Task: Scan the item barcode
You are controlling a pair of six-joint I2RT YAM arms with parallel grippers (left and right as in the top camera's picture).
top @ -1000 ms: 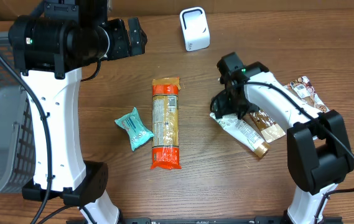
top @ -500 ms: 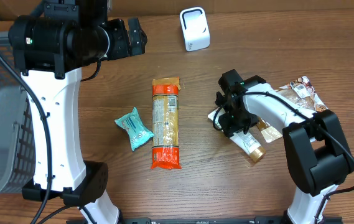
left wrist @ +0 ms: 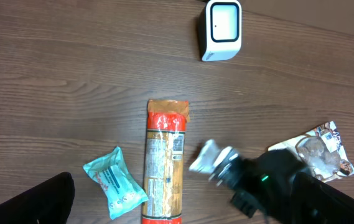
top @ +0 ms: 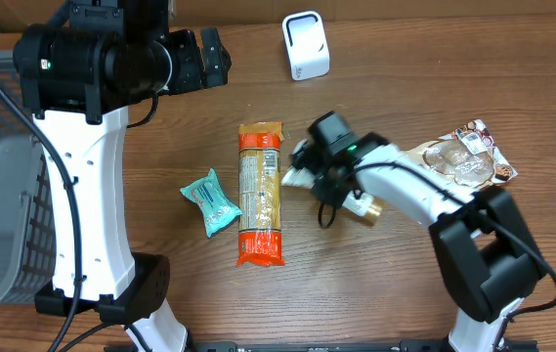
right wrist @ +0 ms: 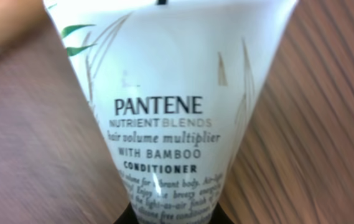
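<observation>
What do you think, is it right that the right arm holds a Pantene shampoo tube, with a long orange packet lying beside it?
Not quite: the label in the right wrist view reads conditioner, not shampoo. The right arm holds a Pantene conditioner tube, with the long orange packet lying beside it.

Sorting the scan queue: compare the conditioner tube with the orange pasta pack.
The conditioner tube is white with a gold cap; the orange pasta pack is orange and tan. The tube is clamped in the right gripper; the pack lies free on the table. The pack looks longer than the tube. Both are slim, elongated items.
</observation>
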